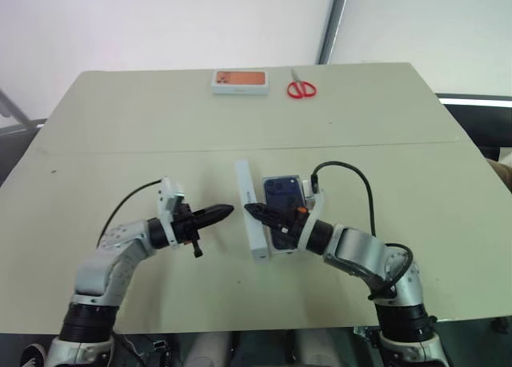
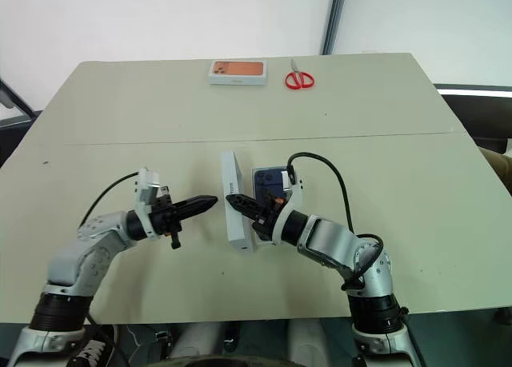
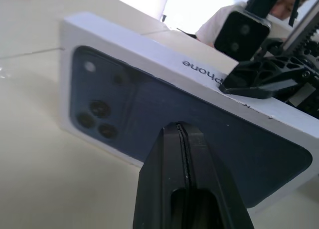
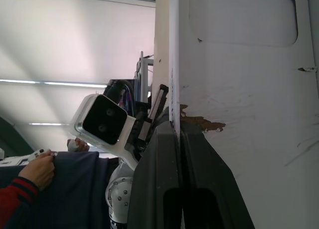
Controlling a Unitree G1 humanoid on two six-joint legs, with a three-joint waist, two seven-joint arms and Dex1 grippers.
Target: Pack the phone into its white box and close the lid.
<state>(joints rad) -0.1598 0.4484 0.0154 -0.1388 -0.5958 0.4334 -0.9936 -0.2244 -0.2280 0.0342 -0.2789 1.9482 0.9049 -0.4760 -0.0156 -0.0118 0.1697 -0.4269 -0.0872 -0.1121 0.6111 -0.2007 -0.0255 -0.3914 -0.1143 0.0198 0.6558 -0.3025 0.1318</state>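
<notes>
Right wrist view shows the right gripper [image 4: 178,134] pinching the shallow white printed lid's [image 3: 164,114] wall upright, presumably for fitting, the left gripper [image 1: 226,213] pressed together empty.

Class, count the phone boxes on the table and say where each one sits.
2. The lid, printed with a dark blue phone, stands on edge near the table's middle, between both grippers; a white box with an orange phone picture lies at the far edge, beside red scissors.

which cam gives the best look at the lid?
Left wrist view: the lid stands on edge, with its printed dark-blue phone picture and side lettering facing that camera. Head views show its thin white edge; the right wrist view shows its pale inside.
</notes>
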